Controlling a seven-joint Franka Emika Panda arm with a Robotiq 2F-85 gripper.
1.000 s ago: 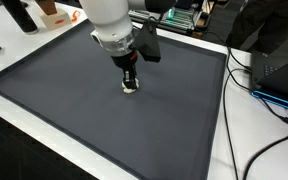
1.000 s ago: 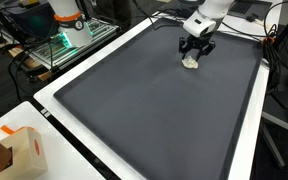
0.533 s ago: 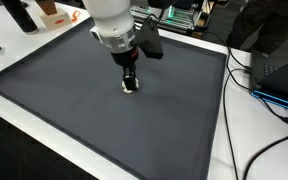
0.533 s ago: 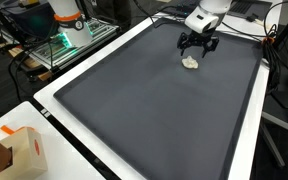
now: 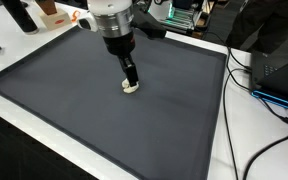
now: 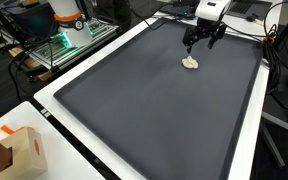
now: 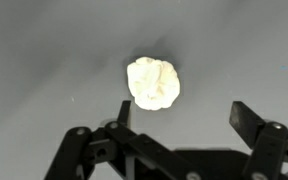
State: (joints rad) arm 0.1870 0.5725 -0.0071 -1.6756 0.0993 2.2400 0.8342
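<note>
Surface: dark mat [image 6: 134,110] is covering the white table [image 6: 248,130] almost edge to edge, giving a plain, flat work area.
Left: cardboard box [image 6: 19,150] is sitting off the mat at the near corner, out of the arm's reach; green-lit rack [image 6: 66,42] is glowing behind.
Centre-right: pale lump [image 6: 191,63] is lying free on the mat towards its far side, with nothing touching it.
Gripper: gripper [image 6: 203,40] is hanging just above the lump, jaws spread wide and empty; the wrist view is showing the lump beyond the fingers.
Right: cables [image 6: 284,50] are trailing beside the table.
Writing: none legible; box print is reading too small.
</note>
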